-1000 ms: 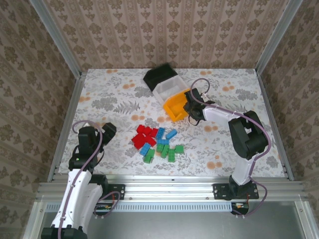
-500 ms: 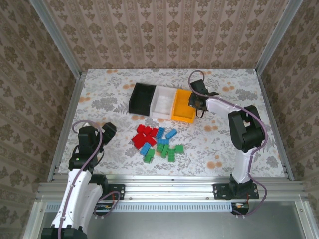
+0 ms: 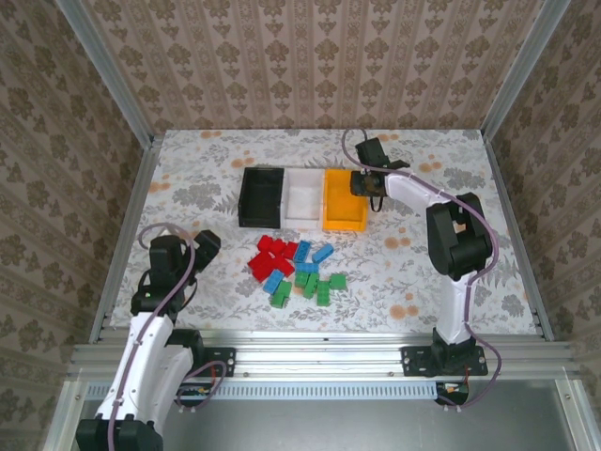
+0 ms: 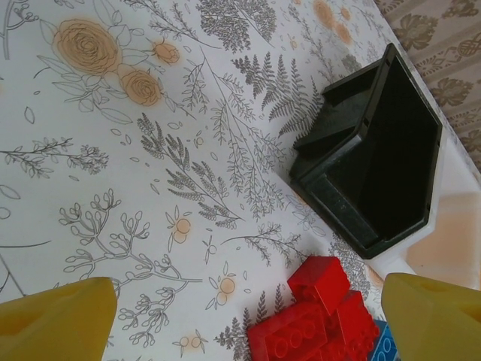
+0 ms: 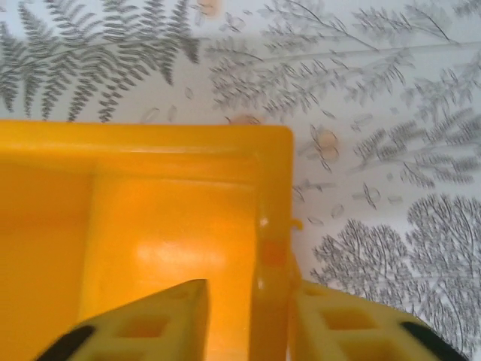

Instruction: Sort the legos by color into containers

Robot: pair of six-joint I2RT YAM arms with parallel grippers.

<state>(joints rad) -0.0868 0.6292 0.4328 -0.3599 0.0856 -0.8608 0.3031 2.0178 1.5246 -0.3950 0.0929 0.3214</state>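
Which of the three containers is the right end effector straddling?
The orange-yellow container, rightmost in the row. The right end effector straddles its right wall; the white container and black container are untouched.

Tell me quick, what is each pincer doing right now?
Left pincer: open, holding nothing, above bare table left of the red legos.
Right pincer: opening around the wall of the orange-yellow bin, one finger inside, one outside.

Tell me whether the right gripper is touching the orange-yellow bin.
Touching. In the right wrist view the right gripper straddles the orange-yellow bin wall, its fingers on either side.
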